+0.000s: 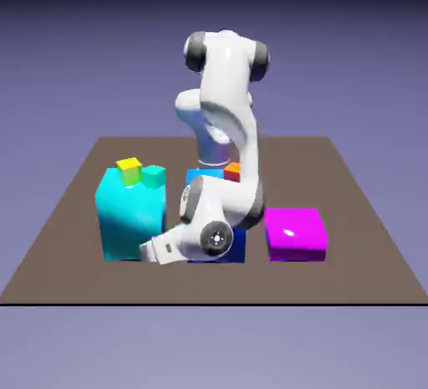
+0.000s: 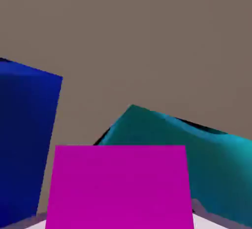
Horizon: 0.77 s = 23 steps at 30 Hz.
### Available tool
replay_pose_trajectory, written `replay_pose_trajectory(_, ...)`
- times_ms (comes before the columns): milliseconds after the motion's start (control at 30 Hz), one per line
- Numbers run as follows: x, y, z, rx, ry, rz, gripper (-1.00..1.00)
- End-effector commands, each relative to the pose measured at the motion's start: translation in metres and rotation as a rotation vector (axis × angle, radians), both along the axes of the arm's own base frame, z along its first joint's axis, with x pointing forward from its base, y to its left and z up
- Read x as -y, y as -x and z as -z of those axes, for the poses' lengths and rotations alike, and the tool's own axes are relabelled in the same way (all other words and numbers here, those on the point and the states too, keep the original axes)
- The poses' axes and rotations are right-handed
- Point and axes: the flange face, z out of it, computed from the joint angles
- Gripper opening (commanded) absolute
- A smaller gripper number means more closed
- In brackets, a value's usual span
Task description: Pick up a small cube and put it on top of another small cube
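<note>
**Pink cube sitting right in the gripper, arm folded down low**

So in the hand view the small cube fills the bottom middle of the picture, big flat magenta face, right where the fingertips would show. It covers them completely, so I can't see the pads themselves, but it looks like the gripper is closed on it and holding it. In the exterior view the hand is tucked down low against the front of the big cyan block, and I can't actually pick out the little cube there, the hand hides it.

Behind the held cube in the hand view you get a dark blue block on one side and the cyan block's edge on the other, with bare brown table filling everything above.

Zooming out: the white arm bends over hard from the back and comes down between the cyan block and a flat magenta block on the exterior view's right. On top of the cyan block sit a small yellow cube and a small teal cube, just beside each other. A small orange cube peeks out behind the arm, on the blue block.
</note>
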Motion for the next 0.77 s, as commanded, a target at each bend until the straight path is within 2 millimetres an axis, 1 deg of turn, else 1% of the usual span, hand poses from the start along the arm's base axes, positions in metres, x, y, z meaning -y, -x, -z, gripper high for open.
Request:
replay_pose_trajectory(0,-0.009,0.003,-0.015,-0.003,-0.004,0.048,-1.0)
replay_pose_trajectory(167,-0.054,0.026,-0.097,-0.047,-0.023,0.249,-1.0)
replay_pose_trajectory(300,-0.089,0.053,-0.167,-0.107,-0.018,0.353,-1.0)
replay_pose_trajectory(333,-0.089,0.059,-0.17,-0.138,0.016,0.374,-1.0)
replay_pose_trajectory(400,-0.087,0.061,-0.166,-0.154,0.037,0.381,-1.0)
replay_pose_trajectory(600,-0.09,0.103,-0.126,-0.154,0.037,0.381,-1.0)
replay_pose_trajectory(633,-0.09,0.105,-0.124,-0.154,0.037,0.381,-1.0)
replay_pose_trajectory(667,-0.09,0.105,-0.124,-0.154,0.037,0.381,1.0)
replay_pose_trajectory(700,-0.09,0.105,-0.124,-0.154,0.037,0.381,1.0)
replay_pose_trajectory(733,-0.09,0.098,-0.13,-0.154,0.037,0.381,1.0)
